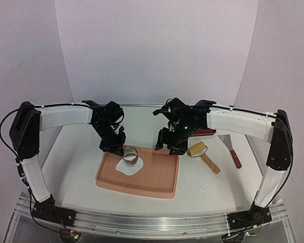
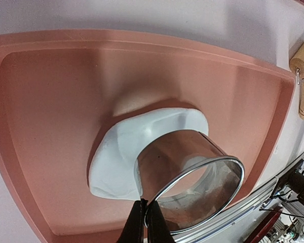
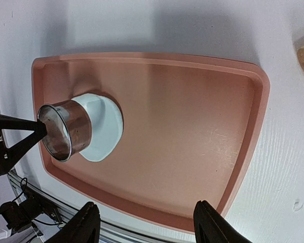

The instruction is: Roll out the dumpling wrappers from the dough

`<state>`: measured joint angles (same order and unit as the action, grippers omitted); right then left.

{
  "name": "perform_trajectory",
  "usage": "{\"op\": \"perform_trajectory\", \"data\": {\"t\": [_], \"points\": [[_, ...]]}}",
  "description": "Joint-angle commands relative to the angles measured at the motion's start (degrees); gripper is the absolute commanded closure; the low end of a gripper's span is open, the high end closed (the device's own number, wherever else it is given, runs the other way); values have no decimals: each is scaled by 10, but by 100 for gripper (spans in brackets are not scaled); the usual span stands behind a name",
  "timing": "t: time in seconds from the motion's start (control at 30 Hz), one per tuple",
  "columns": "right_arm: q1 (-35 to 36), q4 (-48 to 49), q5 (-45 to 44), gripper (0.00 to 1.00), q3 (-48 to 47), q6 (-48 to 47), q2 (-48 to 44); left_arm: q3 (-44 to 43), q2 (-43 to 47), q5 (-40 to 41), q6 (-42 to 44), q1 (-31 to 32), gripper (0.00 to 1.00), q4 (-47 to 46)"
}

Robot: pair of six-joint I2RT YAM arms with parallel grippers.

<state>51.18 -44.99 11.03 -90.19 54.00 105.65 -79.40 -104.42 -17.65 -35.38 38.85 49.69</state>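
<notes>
In the overhead view, at centre left, the left gripper point(image 1: 120, 150) reaches down over the left end of a salmon-pink rectangular plastic tray point(image 1: 157, 177) that lies on the white table point(image 1: 76, 162). Its wrist view shows the black fingers point(image 2: 137, 225) pressed together on the rim of a shiny metal ring cutter point(image 2: 192, 177), low in that frame. The ring is tilted, its open mouth turned toward the camera. Its far end meets the dough point(image 2: 116, 162), a soft white irregular flat sheet lying on the tray floor in the tray's left part, at lower centre left of the overhead frame point(image 1: 127, 168).

To the right of that, near the middle of the overhead frame, the right gripper point(image 1: 173, 148) hangs above the tray's far right edge. Its wrist view shows its two black fingers point(image 3: 86, 225) spread wide apart along the bottom edge, with nothing between them.

Further right on the table lie a wooden rolling pin point(image 1: 202, 155) and then a metal scraper with a red handle point(image 1: 230, 149).
</notes>
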Motion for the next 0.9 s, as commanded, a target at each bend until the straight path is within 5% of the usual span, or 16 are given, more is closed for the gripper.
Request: {"op": "perform_trajectory", "data": {"t": [0.0, 0.7, 0.87], "points": [[2, 2, -13, 36, -1, 6, -7, 12, -1, 20, 11, 8, 100, 16], [2, 2, -8, 36, 15, 9, -13, 28, -24, 13, 0, 14, 100, -15], [2, 3, 2, 36, 14, 3, -11, 23, -20, 16, 1, 13, 77, -12]]}}
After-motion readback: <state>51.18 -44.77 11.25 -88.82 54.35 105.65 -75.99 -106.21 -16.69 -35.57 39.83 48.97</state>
